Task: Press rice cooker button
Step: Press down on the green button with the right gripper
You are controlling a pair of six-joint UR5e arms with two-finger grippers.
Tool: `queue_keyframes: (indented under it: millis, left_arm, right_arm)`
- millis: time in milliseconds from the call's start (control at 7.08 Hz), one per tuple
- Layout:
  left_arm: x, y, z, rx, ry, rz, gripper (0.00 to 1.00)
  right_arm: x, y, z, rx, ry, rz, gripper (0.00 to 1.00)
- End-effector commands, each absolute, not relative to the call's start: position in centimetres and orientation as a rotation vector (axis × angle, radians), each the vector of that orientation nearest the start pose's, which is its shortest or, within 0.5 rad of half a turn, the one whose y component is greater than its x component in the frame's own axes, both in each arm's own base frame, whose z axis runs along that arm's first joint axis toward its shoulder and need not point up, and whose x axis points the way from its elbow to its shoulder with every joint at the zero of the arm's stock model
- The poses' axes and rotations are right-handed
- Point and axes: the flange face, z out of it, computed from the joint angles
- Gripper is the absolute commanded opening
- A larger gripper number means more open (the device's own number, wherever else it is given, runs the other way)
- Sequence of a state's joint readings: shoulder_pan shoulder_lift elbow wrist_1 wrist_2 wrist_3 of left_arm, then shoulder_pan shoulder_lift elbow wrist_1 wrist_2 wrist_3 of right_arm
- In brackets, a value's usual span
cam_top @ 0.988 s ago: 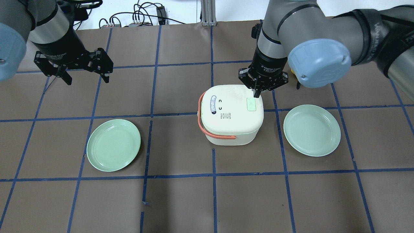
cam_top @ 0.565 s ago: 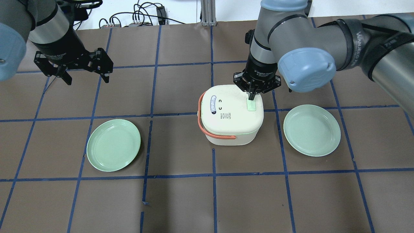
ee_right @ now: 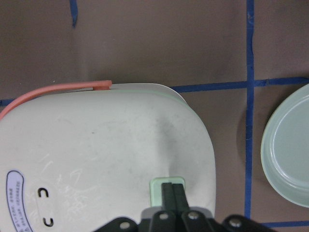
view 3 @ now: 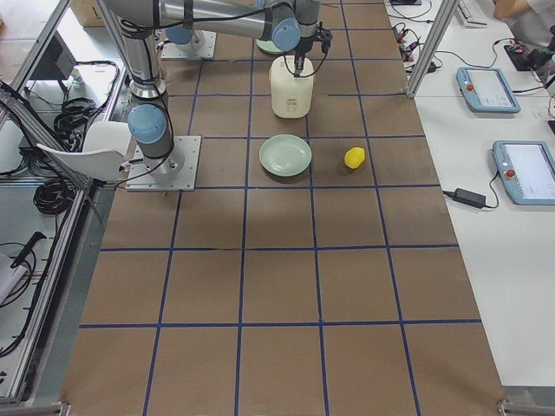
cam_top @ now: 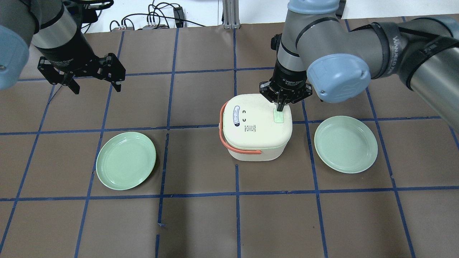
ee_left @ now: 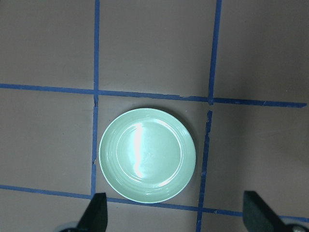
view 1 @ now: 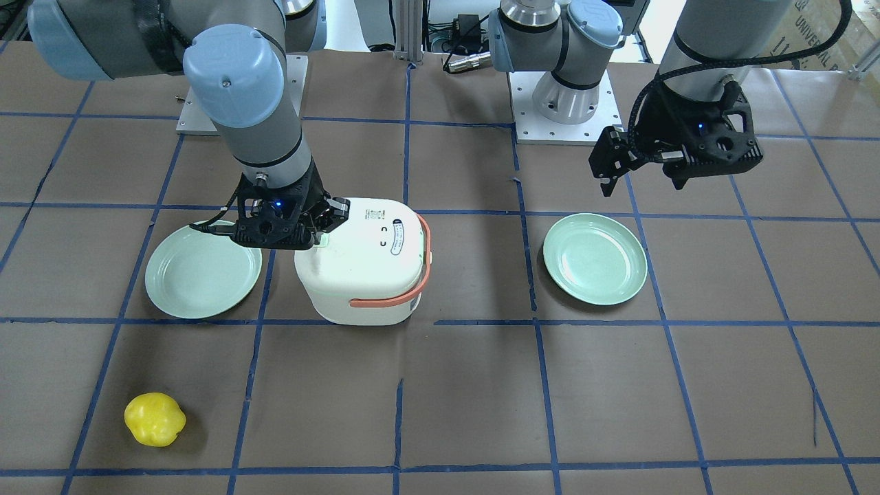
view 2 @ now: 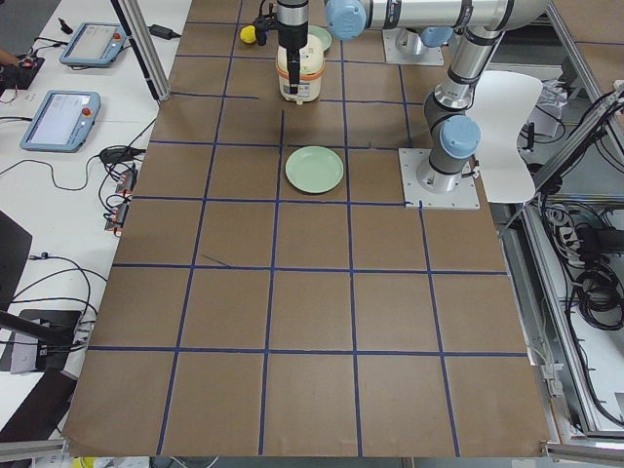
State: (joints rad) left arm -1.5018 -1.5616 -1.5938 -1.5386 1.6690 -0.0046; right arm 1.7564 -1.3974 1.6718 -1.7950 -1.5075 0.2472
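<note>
The white rice cooker [cam_top: 256, 125] with an orange handle [cam_top: 229, 143] stands mid-table; it also shows in the front view [view 1: 361, 265]. Its pale green button [cam_top: 278, 116] is on the lid's right side. My right gripper [cam_top: 280, 107] is shut, its fingertips together and down on the button's far end; the right wrist view shows the closed fingers [ee_right: 173, 195] on the green button [ee_right: 157, 189]. My left gripper [cam_top: 95, 86] is open and empty, held above the table at the far left, over a green plate [ee_left: 147, 154].
Two green plates lie on the table, one left [cam_top: 126, 160] and one right [cam_top: 346, 144] of the cooker. A yellow pepper-like object [view 1: 155, 419] lies near the operators' side. Cables [cam_top: 157, 18] run along the far edge.
My right gripper moved left and down from beside the button's far corner onto the button. The left arm has not moved.
</note>
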Motion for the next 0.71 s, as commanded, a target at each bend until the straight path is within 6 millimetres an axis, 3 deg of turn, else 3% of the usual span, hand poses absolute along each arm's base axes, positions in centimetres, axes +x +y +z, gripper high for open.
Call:
queue_keyframes:
  millis: [0,565]
  left_arm:
    - [-8.95,-49.71,48.48,-0.113,3.041,-0.023,1.0]
    - [-8.95,-49.71,48.48,-0.113,3.041,-0.023,1.0]
  right_arm:
    - [23.66,-50.37,36.18,0.084,3.091,0.125,0.11]
    - [23.76,-50.76,36.05,0.069,3.084,0.09,0.11]
